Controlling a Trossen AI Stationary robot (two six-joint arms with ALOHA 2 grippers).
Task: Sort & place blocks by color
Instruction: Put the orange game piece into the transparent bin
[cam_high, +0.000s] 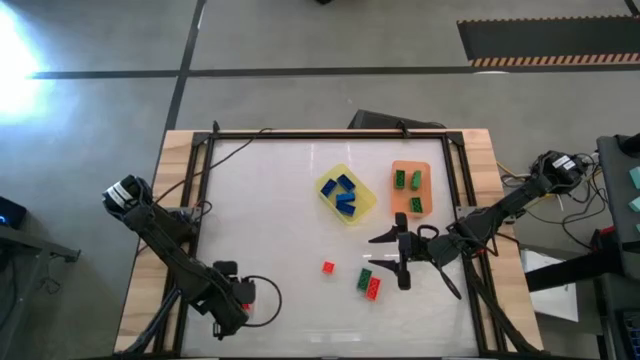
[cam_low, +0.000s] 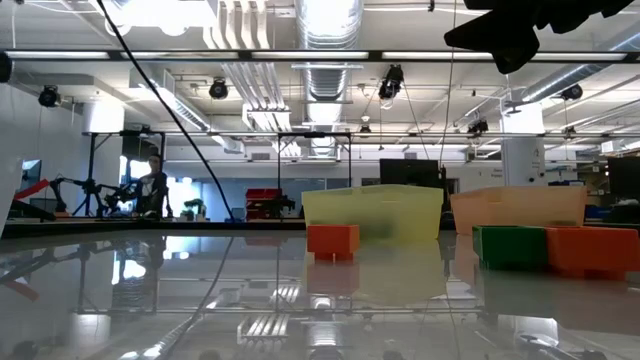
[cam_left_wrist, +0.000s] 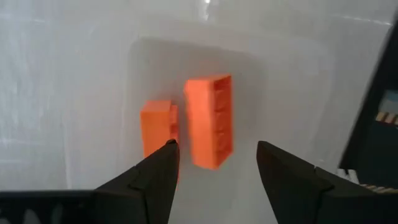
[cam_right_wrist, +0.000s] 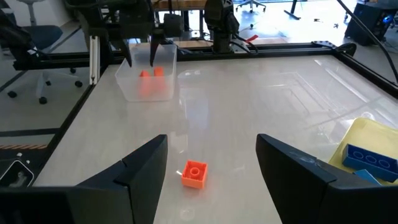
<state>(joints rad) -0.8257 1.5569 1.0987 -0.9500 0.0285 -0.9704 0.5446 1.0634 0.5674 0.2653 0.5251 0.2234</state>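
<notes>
My left gripper (cam_left_wrist: 216, 149) is open and hangs over a clear tray (cam_left_wrist: 286, 68) at the table's near left. Two red-orange blocks (cam_left_wrist: 210, 121) lie on the tray's floor, one between the fingers' line and one beside it (cam_left_wrist: 158, 124). My right gripper (cam_high: 378, 252) is open above the table's near right. Just beyond its fingers, a lone red-orange block (cam_right_wrist: 194, 174) rests on the table. A green block (cam_high: 365, 275) and a red-orange block (cam_high: 372, 289) lie together nearby. Blue blocks (cam_high: 345, 194) sit in the yellow tray, green blocks (cam_high: 408, 190) in the orange tray.
The yellow tray (cam_high: 365, 205) and the orange tray (cam_high: 425, 168) stand side by side toward the far right. A black frame (cam_high: 330, 132) runs around the table top. Bare table surface lies between the clear tray (cam_right_wrist: 148, 87) and the loose blocks. A person (cam_low: 152, 185) shows far off in the room.
</notes>
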